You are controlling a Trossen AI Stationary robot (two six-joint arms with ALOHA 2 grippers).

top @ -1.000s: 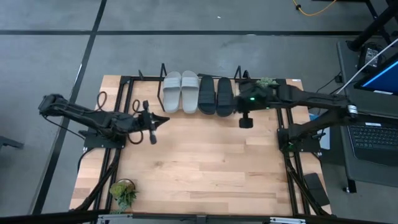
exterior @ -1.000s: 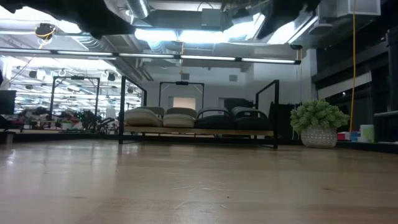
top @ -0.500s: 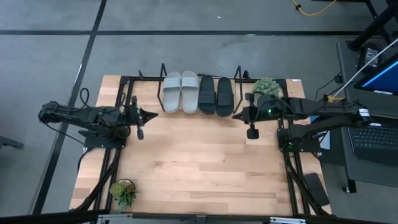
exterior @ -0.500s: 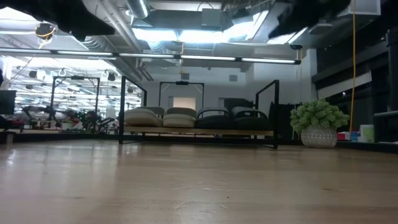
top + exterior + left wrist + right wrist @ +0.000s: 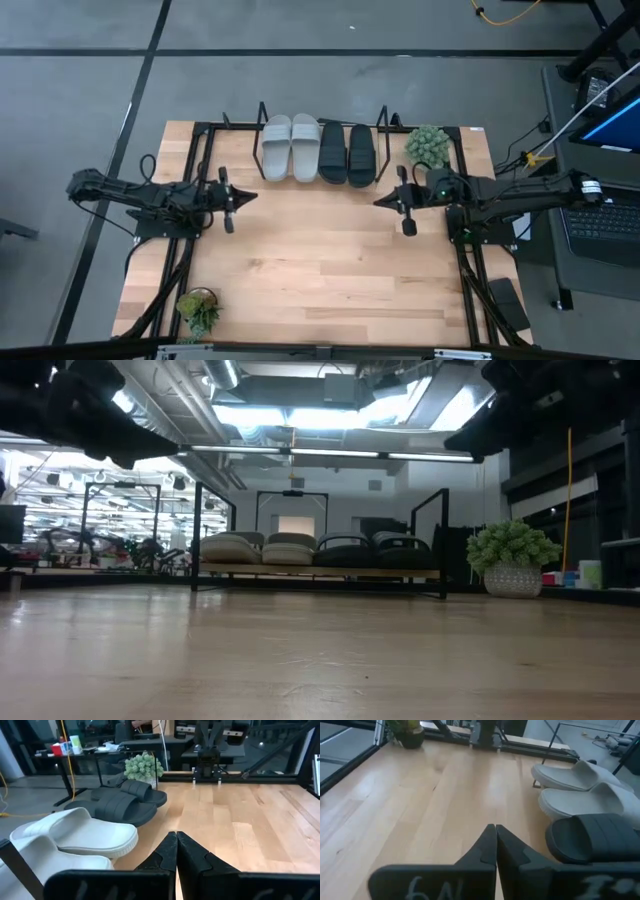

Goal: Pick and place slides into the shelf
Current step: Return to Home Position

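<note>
Table (image 5: 320,265): left gripper (image 5: 248,194), right gripper (image 5: 381,202) withdrawn

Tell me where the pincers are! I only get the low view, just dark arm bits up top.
Observer: High view: the left pincer hangs over the table's left side, the right pincer over its right side, both clear of the shelf.
Operator: Holding any of the slides?
Observer: No, the wrist views show both pincers shut on nothing.
Operator: Just this one plant?
Observer: No, a second small plant sits at the table's near left corner.
</note>
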